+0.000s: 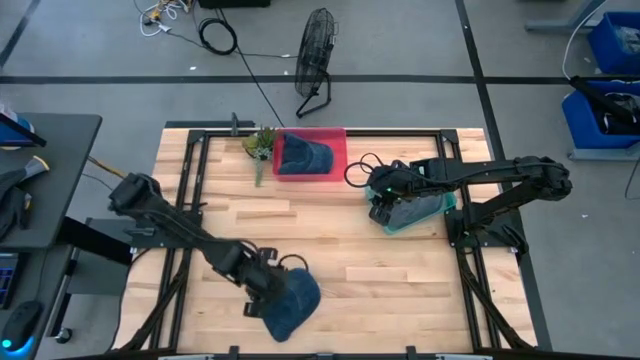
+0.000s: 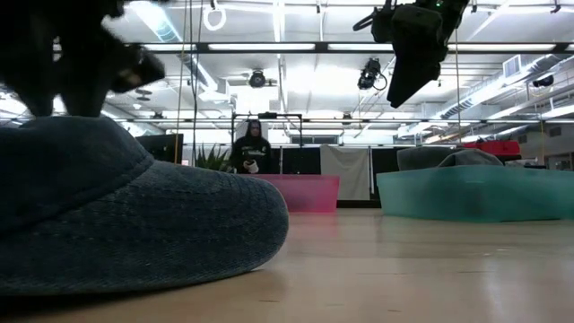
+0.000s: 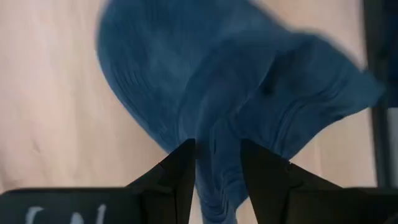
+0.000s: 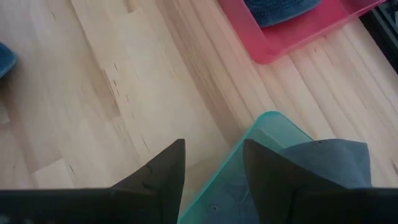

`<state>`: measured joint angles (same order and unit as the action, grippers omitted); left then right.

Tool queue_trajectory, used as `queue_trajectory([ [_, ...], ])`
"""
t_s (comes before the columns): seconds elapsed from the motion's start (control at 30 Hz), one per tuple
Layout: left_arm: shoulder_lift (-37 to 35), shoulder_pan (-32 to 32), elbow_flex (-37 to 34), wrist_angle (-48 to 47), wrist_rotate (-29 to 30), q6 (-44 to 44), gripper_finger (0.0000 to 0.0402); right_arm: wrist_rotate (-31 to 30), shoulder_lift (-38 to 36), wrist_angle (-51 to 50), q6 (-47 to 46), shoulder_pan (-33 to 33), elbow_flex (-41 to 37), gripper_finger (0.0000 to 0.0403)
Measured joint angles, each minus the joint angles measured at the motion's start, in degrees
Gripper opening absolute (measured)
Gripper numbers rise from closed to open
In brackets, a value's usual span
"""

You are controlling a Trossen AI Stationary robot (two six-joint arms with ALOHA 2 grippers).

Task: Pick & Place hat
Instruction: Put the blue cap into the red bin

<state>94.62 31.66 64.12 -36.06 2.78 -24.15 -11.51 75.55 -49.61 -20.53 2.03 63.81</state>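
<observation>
A dark blue hat lies near the table's near edge, and its underside rests on the wood in the low view. My left gripper comes down on its left part and is still part open. My right gripper is open and raised. It hangs over the left edge of a teal bin, touching nothing. A grey-blue hat lies in that bin. Another blue hat lies in a red bin. My left gripper's two parted fingers stand either side of a raised fold of the dark blue hat's cloth, coming from above and pointing down. The cloth bunches in wrinkles at the fingers. The rest of the hat keeps its rounded shape on the table.
A small potted plant stands left of the red bin at the far edge. The black frame runs along the table's sides. Bare wood lies between the hat and the bins. A person stands in the room beyond.
</observation>
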Motion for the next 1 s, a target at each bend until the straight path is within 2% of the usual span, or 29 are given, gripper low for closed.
queue_trajectory([
  [0.23,5.7,0.8,0.0,0.1,1.3,-1.1,0.0130,0.0,0.0,0.2,0.0,0.0,0.0,0.0165],
  [0.33,6.8,0.8,0.0,-0.1,2.7,1.1,0.0124,0.0,0.0,0.2,0.0,0.0,0.0,0.0165],
  [0.43,6.8,0.8,0.0,-0.1,4.0,3.9,0.0097,0.0,0.0,0.3,0.0,0.0,0.0,0.0165],
  [0.6,6.5,0.6,0.0,-0.2,4.5,8.0,0.0018,0.0,0.0,0.4,0.0,0.0,0.0,0.0165],
  [0.7,6.4,0.6,0.0,-0.3,5.5,9.5,0.0014,0.0,0.0,0.4,0.0,0.0,0.0,0.0165],
  [0.9,3.7,-0.1,0.0,-3.7,12.2,12.7,0.0012,0.0,0.0,0.4,0.0,0.0,0.0,0.0165],
  [1.0,1.1,-1.3,0.0,-7.8,18.5,16.4,0.0012,0.0,0.0,0.5,0.0,0.0,0.0,0.0165],
])
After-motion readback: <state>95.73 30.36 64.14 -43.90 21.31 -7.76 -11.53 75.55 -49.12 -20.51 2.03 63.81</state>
